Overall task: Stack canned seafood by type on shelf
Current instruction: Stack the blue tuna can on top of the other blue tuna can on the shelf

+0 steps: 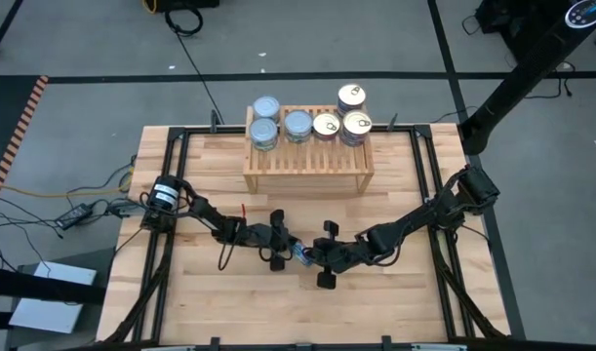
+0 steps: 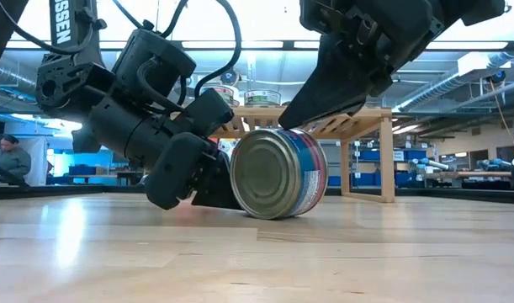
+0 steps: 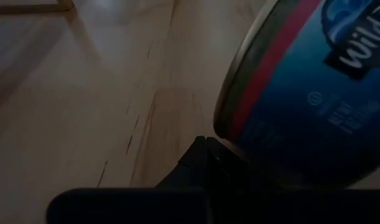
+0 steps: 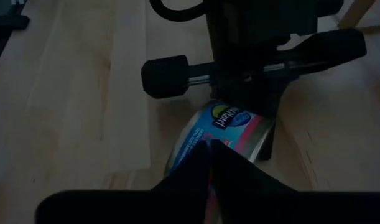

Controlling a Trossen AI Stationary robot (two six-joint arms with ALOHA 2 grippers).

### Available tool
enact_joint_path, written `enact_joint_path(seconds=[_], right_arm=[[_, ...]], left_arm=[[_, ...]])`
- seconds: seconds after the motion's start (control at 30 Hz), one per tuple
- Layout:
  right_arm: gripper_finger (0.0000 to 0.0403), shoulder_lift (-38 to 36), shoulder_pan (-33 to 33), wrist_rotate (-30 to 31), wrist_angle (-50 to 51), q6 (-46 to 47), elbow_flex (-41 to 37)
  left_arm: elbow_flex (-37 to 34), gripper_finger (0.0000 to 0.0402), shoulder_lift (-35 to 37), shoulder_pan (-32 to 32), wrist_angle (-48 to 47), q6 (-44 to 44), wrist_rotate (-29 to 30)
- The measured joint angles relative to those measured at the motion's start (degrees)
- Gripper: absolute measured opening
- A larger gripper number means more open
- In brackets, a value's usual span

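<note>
One tin point(image 1: 299, 252) of the canned seafood, with a blue and red label, stands on its curved wall at the table's middle. It is tilted, and its silvery lid point(image 2: 265, 172) faces the near edge. My left gripper point(image 1: 290, 244) is shut against it from the left. My right gripper point(image 1: 310, 255) is shut on top of it. The wooden shelf point(image 1: 307, 161) stands at the far edge. On its slatted top are three silvery-blue lidded tins point(image 1: 265, 130) at the left and three golden-lidded tins point(image 1: 354, 124) at the right. My left gripper meets the tin's rim point(image 3: 219, 127), low on its left side, with its shut fingertips point(image 3: 205, 144). It comes slanting down from the table's left. The tin rests on the table on its wall. My right gripper sets its shut fingertips point(image 4: 211, 152) on the upper part of the labelled wall point(image 4: 222, 121), slanting down from the right and above. The tin leans under them.
Black frame rails point(image 1: 176, 156) run along the table's sides. Cables point(image 1: 93, 200) lie off the left edge. Bare planks lie between the tin and the shelf and toward the near edge. A person point(image 2: 6, 158) sits in the room far off at the left.
</note>
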State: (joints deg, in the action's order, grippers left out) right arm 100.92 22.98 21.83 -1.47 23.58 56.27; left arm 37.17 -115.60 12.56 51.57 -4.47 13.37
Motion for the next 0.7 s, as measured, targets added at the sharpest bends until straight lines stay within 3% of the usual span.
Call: enact_joint_path(seconds=[0.23,0.43,0.7], right_arm=[[0.0070,-0.72,0.00,-0.35,1.88,5.40,0.32],[0.0117,-0.76,1.02,4.76,14.03,8.34,8.08],[0.0233,-0.70,2.12,7.10,18.95,5.93,12.44]], left_arm=[[-0.54,0.0004,3.96,0.94,-6.41,3.44,0.36],[-3.19,0.0004,7.49,1.55,-9.66,4.16,0.10],[-6.22,0.0004,7.52,1.58,-6.25,2.70,0.46]])
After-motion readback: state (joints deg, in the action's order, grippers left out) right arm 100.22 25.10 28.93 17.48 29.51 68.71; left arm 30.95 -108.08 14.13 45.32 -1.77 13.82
